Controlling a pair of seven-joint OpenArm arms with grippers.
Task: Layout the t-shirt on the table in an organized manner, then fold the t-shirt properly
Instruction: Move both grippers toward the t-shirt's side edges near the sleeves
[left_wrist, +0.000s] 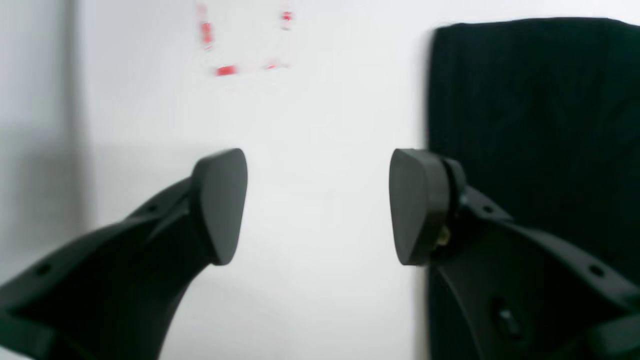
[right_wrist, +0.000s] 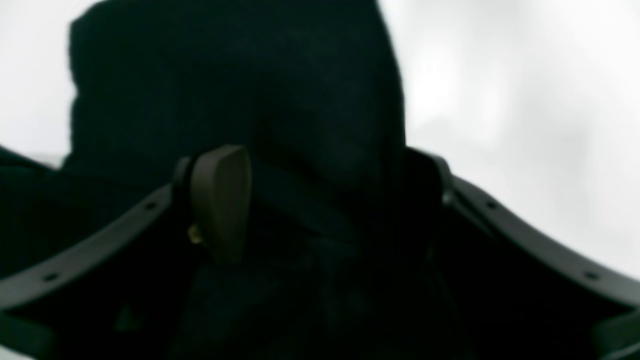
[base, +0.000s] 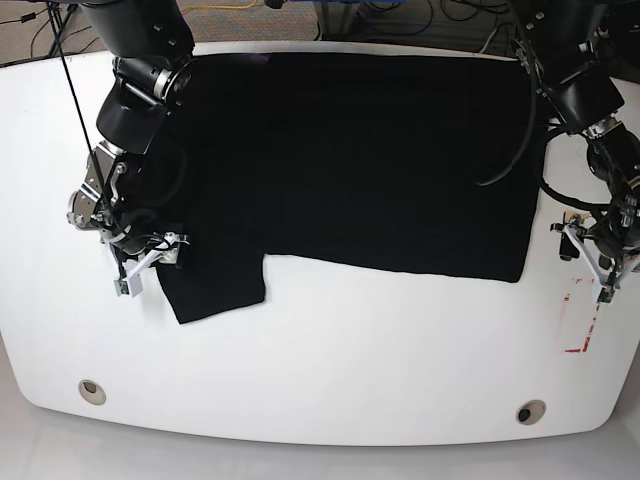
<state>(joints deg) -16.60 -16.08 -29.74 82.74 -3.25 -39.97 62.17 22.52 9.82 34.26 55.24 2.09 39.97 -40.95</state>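
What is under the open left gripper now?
Under the left gripper only bare white table shows between its pads. The black t-shirt lies beside it, not under it. What the pads themselves cover cannot be seen.

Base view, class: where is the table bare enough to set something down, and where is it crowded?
The widest bare stretch of the table is the front strip, between the t-shirt hem and the two grommet holes. Narrow margins remain beside each arm. The back is crowded: cloth reaches the far edge. The right gripper stands at the sleeve, and the left gripper beside the tape marks.
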